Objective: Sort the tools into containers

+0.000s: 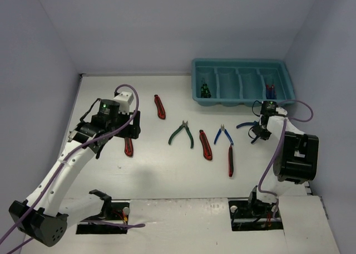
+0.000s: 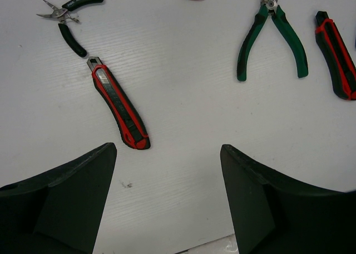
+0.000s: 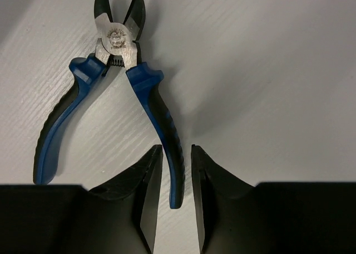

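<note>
The teal tray (image 1: 242,99) stands at the back right, with a dark green tool (image 1: 205,89) in its left compartment and red and blue tools (image 1: 270,90) in its right one. My right gripper (image 1: 257,132) is low over blue-handled pliers (image 1: 246,125). In the right wrist view my gripper (image 3: 176,148) straddles one handle of the pliers (image 3: 150,92), jaws narrowly apart with a slim gap on each side. My left gripper (image 1: 134,128) is wide open and empty (image 2: 168,148), high above a red-and-black utility knife (image 2: 119,106).
On the table lie more knives (image 1: 160,106) (image 1: 206,144), green pliers (image 1: 182,133), small blue pliers (image 1: 223,134) and a thin red tool (image 1: 230,160). The left wrist view also shows dark needle-nose pliers (image 2: 69,17) and green pliers (image 2: 272,37).
</note>
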You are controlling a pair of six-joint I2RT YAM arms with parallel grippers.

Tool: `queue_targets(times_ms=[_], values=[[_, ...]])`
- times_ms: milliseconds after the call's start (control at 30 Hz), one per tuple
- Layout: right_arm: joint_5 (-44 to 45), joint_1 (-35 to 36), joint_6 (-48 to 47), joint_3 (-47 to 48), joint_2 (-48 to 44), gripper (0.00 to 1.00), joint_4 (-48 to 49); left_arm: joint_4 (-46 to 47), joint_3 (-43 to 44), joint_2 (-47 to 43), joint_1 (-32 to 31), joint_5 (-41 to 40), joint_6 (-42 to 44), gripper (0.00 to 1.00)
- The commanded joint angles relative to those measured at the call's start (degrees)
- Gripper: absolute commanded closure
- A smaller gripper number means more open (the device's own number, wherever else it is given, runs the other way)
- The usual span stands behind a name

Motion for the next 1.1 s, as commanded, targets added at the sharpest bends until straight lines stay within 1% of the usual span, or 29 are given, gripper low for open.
queue_targets(times_ms=[0,67,133,167,233,267,433,500,567,667,733,767,900,1000,1067], values=[[1.12,-0.04,0.18,-0.01,0.05,0.80,0.72,1.57,2.20,0.34,-0.08,-0.91,-0.33,0.28],[1.02,-0.04,-0.11,0.11,0.02,0.85,0.69,1.61,2.49,0.67,-0.12,-0.98,-0.12,0.28],[0.62,-0.04,-0.57,0.17,-0.06,0.86,0.69,1.68,2.77,1.13,-0.05,-0.91,0.02,0.28],[0.52,-0.04,-0.71,0.20,0.06,0.85,0.69,1.66,2.81,1.27,-0.05,-0.91,0.04,0.28],[0.12,-0.04,-1.11,0.28,0.69,0.76,0.77,1.66,2.97,1.67,-0.13,-0.83,0.20,0.28],[-0.16,-0.04,-1.40,0.33,1.09,0.74,0.78,1.71,3.04,1.81,-0.09,-0.83,0.17,0.28],[-1.32,-0.04,-2.82,0.46,2.59,0.73,1.39,1.66,3.16,1.89,-0.05,-0.82,0.13,0.28],[-1.76,-0.04,-3.03,0.37,2.94,0.75,1.42,1.69,3.02,1.74,-0.13,-0.86,0.07,0.28],[-1.39,-0.04,-3.10,0.10,2.36,0.81,1.47,1.66,2.99,1.53,-0.14,-0.91,-0.05,0.28],[0.24,0.06,-3.66,-0.51,-2.15,0.99,1.19,1.66,2.90,1.09,-0.14,-0.91,-0.31,0.28],[1.35,0.40,-4.96,-0.69,-6.44,1.00,0.52,1.67,3.00,0.93,-0.13,-1.02,-0.22,0.28],[1.83,0.45,-5.99,-0.02,-10.33,1.00,-0.21,1.72,3.10,0.98,-0.08,-1.23,-0.22,0.28],[5.64,0.63,-10.14,4.20,-20.18,1.00,-3.52,1.59,3.66,1.66,-0.06,-1.19,0.20,0.28],[7.13,0.89,-14.55,7.95,-24.43,1.00,-3.55,1.57,3.83,1.98,-0.05,-1.05,0.90,0.28],[6.36,1.07,-19.10,11.99,-24.64,1.00,-3.16,1.50,3.80,1.98,-0.05,-1.16,1.22,0.28]])
